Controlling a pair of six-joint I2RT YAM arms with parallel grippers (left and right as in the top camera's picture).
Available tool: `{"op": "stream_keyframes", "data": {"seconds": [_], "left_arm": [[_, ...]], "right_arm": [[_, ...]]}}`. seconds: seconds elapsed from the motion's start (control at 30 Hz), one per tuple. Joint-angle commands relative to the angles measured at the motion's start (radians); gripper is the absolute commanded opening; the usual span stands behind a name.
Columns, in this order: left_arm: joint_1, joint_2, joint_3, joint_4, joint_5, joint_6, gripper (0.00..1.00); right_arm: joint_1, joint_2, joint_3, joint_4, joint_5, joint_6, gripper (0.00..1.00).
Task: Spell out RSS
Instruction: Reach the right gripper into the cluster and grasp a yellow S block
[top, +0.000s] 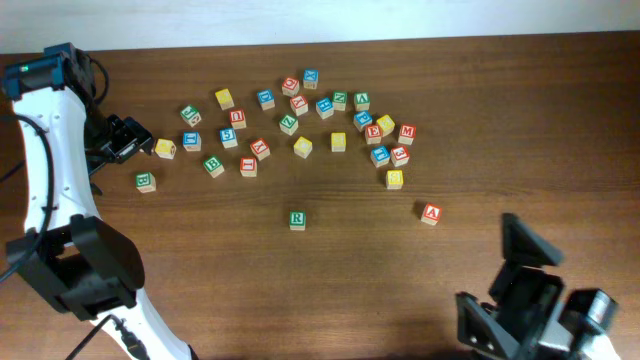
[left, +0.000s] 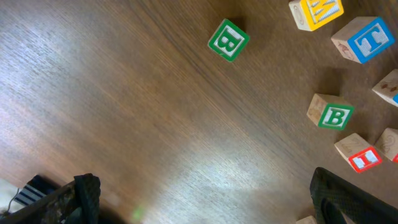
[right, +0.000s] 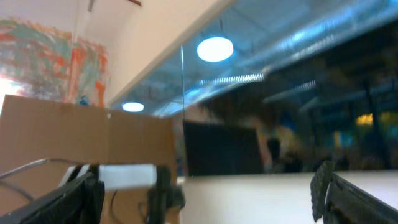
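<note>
Reach matters at the left edge of the counter (top: 220, 270), where the left claw (top: 138, 142) hovers high, fingers spread wide with nothing between them, a yellow block (top: 165, 148) just beside its tips and a green B block (top: 145, 181) nearer the front edge. Along the middle of the far edge lies the crowded heap of letter blocks (top: 298, 105), many touching or nearly so. Both S blocks must come from here, though few letters read for certain from overhead; a blue-faced block (top: 229, 137) on the heap's left fringe may be one. Alone in the open middle, toward the front edge, sits the green R block (top: 297, 219), the word's first letter. A red A block (top: 430, 213) stands well to its right. At the front right corner the right claw (top: 510, 285) is raised off the counter, fingers likewise parted and empty, its camera seeing only the room. The step in hand appears to be fetching the first S: best confirmed in the wrist view before descending, taken from the fringe with fingers straddling one block alone so neighbours are not nudged, then set just right of the R, in line and letter up.
</note>
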Motion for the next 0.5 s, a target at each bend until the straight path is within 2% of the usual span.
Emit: {"op": "stream_keyframes", "data": {"seconds": [0.0, 0.03, 0.07, 0.17, 0.23, 0.37, 0.47], "left_arm": [[0.007, -0.004, -0.003, 0.001, -0.012, -0.002, 0.99], [0.007, -0.004, -0.003, 0.001, -0.012, -0.002, 0.99], [0.007, -0.004, -0.003, 0.001, -0.012, -0.002, 0.99], [0.007, -0.004, -0.003, 0.001, -0.012, -0.002, 0.99], [0.007, -0.004, -0.003, 0.001, -0.012, -0.002, 0.99], [0.007, -0.004, -0.003, 0.001, -0.012, -0.002, 0.99], [0.007, -0.004, -0.003, 0.001, -0.012, -0.002, 0.99]], "right_arm": [[-0.001, 0.158, 0.267, -0.442, 0.031, -0.393, 0.98], [-0.001, 0.206, 0.329, -0.569, 0.032, -0.481, 0.98], [-0.001, 0.369, 0.495, -0.875, 0.039, -0.649, 0.98], [-0.001, 0.776, 0.795, -1.271, 0.050, -0.690, 0.98], [-0.001, 1.003, 0.956, -1.443, 0.057, -0.690, 0.98], [0.000, 1.332, 1.115, -1.623, 0.072, -0.690, 0.98], [0.000, 1.466, 1.114, -1.625, -0.154, -0.599, 0.98]]}}
